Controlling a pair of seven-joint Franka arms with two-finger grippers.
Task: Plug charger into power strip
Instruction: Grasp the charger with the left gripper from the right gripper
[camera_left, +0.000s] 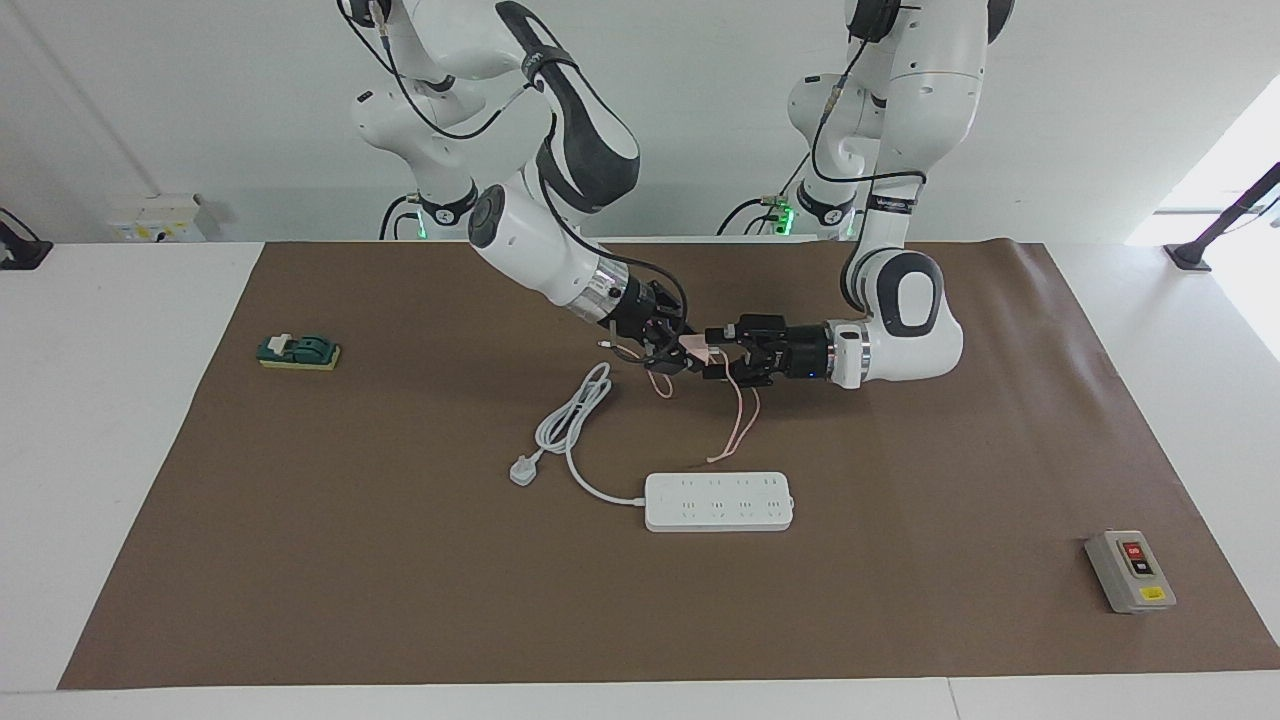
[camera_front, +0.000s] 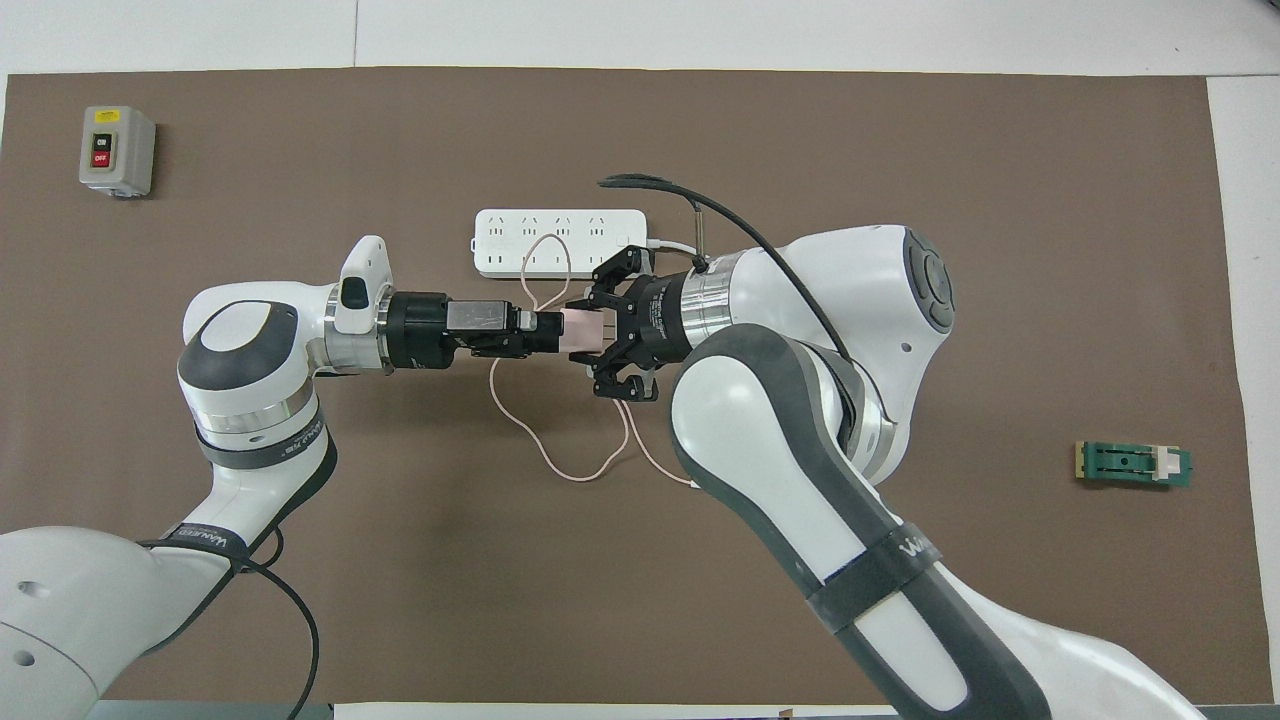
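The pale pink charger (camera_left: 693, 347) is held in the air between both grippers, over the mat nearer to the robots than the power strip (camera_left: 720, 502). My right gripper (camera_left: 680, 350) is shut on the charger (camera_front: 583, 328). My left gripper (camera_left: 712, 352) meets it head-on, its fingers apart above and below the cube. The thin pink cable (camera_left: 738, 420) hangs down in loops to the mat (camera_front: 560, 465). The white power strip (camera_front: 560, 242) lies flat, sockets up.
The strip's thick white cord and three-pin plug (camera_left: 522, 470) lie on the mat toward the right arm's end. A grey switch box (camera_left: 1130, 570) sits at the left arm's end, farther from the robots. A green block (camera_left: 298, 352) sits at the right arm's end.
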